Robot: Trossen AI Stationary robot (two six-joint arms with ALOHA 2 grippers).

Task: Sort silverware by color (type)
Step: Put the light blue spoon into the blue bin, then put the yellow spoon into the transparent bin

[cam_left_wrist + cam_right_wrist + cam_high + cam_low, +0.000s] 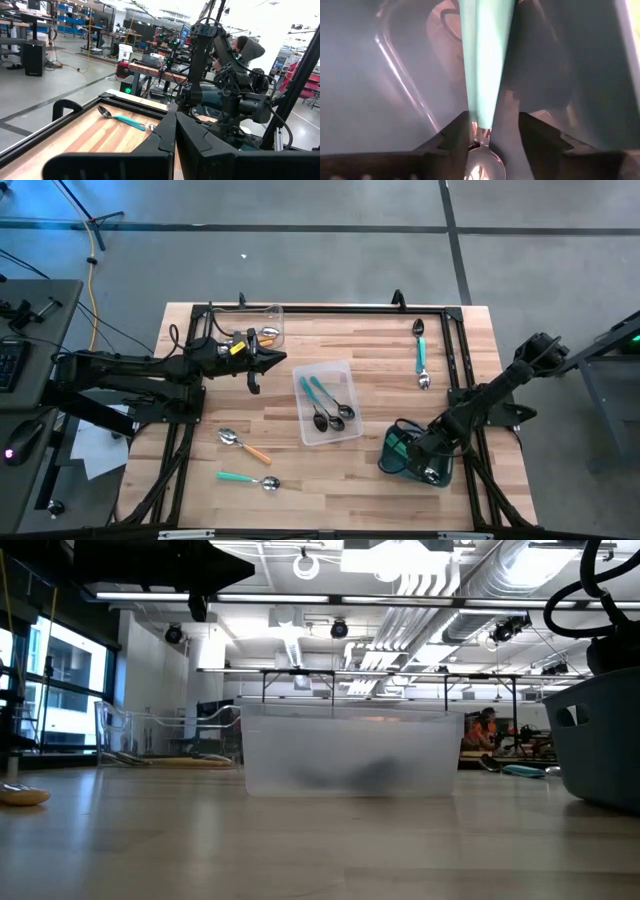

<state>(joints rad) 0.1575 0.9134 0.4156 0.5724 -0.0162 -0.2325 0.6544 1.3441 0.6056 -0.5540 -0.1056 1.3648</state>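
My right gripper [420, 452] reaches down into the teal bin [392, 448] at the near right and stands open. A spoon with a green handle [485, 60] and a shiny bowl [482, 165] lies between its fingers. Three teal-handled spoons [328, 408] lie in the clear tray [345, 370] at mid-table. Loose on the wood lie an orange-handled spoon [245, 445], a green-handled one [248, 478] and two teal ones [421, 352]. My left gripper [270, 362] hovers shut and empty at the far left. My right gripper points steeply down with its open fingers on either side of the spoon's neck [481, 127]. One finger [457, 135] stands right against the neck; whether it touches, I cannot tell. The other finger [540, 135] is clear of it.
A second clear tray [268, 315] with orange-handled pieces stands at the far left, beside my left gripper. A black frame [455, 345] runs round the table's edges. Bare wood lies between the middle tray and the near edge.
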